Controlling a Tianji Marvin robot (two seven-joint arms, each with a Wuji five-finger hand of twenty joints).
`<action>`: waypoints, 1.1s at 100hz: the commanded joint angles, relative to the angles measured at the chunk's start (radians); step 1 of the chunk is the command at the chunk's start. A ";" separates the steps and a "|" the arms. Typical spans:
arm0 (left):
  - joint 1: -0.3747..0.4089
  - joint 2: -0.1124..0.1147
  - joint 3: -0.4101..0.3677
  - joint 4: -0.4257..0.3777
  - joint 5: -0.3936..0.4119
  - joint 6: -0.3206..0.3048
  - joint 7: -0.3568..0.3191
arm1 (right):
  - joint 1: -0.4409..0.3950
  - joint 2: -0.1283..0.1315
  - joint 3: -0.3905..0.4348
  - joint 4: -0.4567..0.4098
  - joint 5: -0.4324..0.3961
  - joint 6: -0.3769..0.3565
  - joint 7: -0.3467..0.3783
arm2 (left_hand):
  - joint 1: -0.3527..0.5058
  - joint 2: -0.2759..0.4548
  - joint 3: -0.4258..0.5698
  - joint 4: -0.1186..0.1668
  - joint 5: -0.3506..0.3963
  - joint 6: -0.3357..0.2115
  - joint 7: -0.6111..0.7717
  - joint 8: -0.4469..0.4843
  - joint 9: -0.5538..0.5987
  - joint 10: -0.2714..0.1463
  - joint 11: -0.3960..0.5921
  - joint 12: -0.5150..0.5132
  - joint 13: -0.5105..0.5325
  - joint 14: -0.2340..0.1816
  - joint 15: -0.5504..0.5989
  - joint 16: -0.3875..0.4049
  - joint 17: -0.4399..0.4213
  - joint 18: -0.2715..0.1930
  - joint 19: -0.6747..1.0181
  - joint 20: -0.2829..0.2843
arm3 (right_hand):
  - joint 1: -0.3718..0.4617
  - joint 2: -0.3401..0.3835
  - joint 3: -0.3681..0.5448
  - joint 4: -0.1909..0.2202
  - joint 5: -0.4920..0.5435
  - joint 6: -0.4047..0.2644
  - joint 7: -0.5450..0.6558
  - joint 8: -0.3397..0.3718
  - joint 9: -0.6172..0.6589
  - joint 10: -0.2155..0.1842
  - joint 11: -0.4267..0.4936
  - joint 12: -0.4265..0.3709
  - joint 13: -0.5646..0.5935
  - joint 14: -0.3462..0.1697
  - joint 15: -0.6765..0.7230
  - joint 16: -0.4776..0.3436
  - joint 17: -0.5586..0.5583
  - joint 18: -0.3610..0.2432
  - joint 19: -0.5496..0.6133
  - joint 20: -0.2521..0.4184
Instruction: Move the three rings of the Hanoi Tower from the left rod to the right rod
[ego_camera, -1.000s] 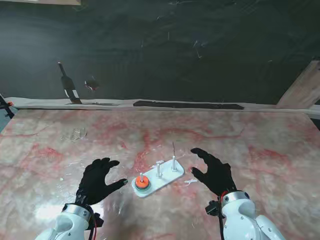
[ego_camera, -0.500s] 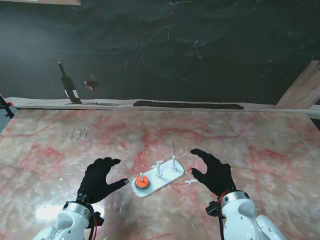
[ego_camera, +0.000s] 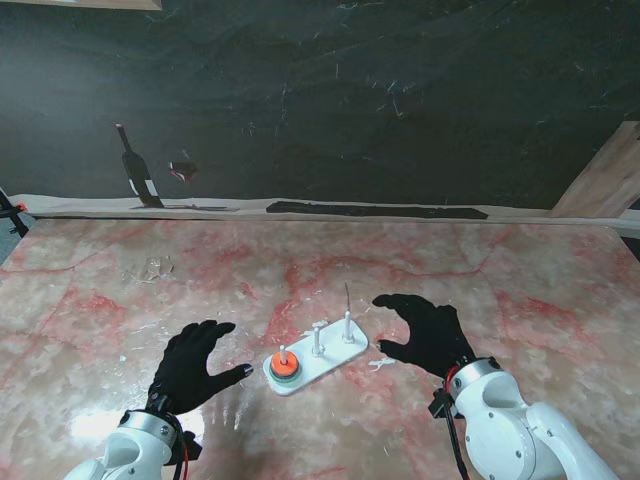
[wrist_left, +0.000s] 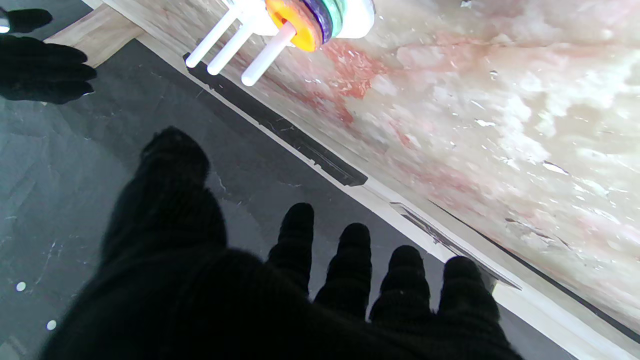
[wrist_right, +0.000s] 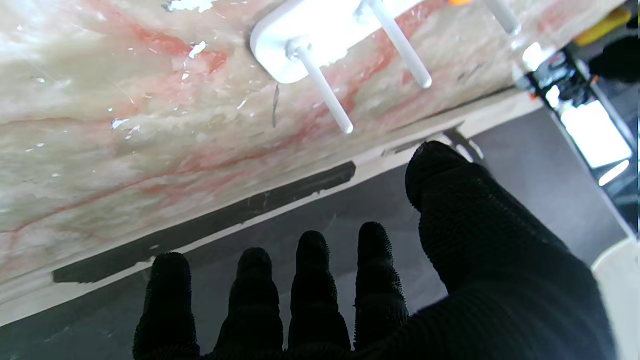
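Both arms are glossy white, rounded shells ending in silver wrist rings. Each hand, the left hand and the right hand, wears a black knitted glove. A thin red cable runs beside black wiring at each wrist.

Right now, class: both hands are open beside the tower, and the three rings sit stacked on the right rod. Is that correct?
Not quite. The rings sit on the left rod, as the stand view shows. Otherwise correct: the left hand and right hand are open beside the tower.
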 joint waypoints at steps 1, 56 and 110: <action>0.009 -0.001 -0.001 -0.007 0.005 0.002 0.006 | 0.037 0.017 0.004 0.040 -0.018 -0.018 0.042 | -0.028 -0.005 -0.018 0.013 -0.033 0.000 -0.020 -0.008 -0.036 -0.017 -0.020 0.008 -0.014 -0.021 -0.024 -0.008 -0.003 -0.007 -0.017 -0.011 | -0.058 -0.063 0.013 -0.014 -0.050 -0.025 -0.011 0.016 -0.053 -0.024 0.063 0.024 -0.003 -0.040 0.038 0.016 -0.016 -0.031 -0.045 -0.018; -0.044 0.010 0.024 0.029 0.016 0.003 -0.045 | 0.513 0.067 -0.294 0.533 -0.077 -0.284 0.202 | -0.033 -0.004 -0.018 0.013 -0.048 -0.008 -0.040 -0.008 -0.045 -0.030 -0.042 0.013 -0.013 -0.026 -0.030 -0.027 -0.002 -0.010 -0.022 -0.027 | -0.295 -0.247 0.148 -0.024 -0.170 -0.006 -0.285 0.000 -0.161 -0.051 -0.236 -0.042 -0.184 -0.032 -0.123 -0.056 -0.025 -0.076 -0.410 0.043; -0.037 0.015 0.020 0.022 0.036 0.018 -0.064 | 0.769 0.027 -0.629 0.813 -0.034 -0.316 0.032 | -0.038 -0.001 -0.019 0.013 -0.054 -0.013 -0.050 -0.005 -0.047 -0.034 -0.051 0.019 -0.013 -0.026 -0.028 -0.034 -0.001 -0.012 -0.019 -0.032 | -0.362 -0.208 0.159 -0.025 -0.192 -0.004 -0.219 0.193 -0.194 0.022 -0.354 0.111 -0.191 -0.013 -0.128 -0.084 0.011 -0.065 -0.562 0.070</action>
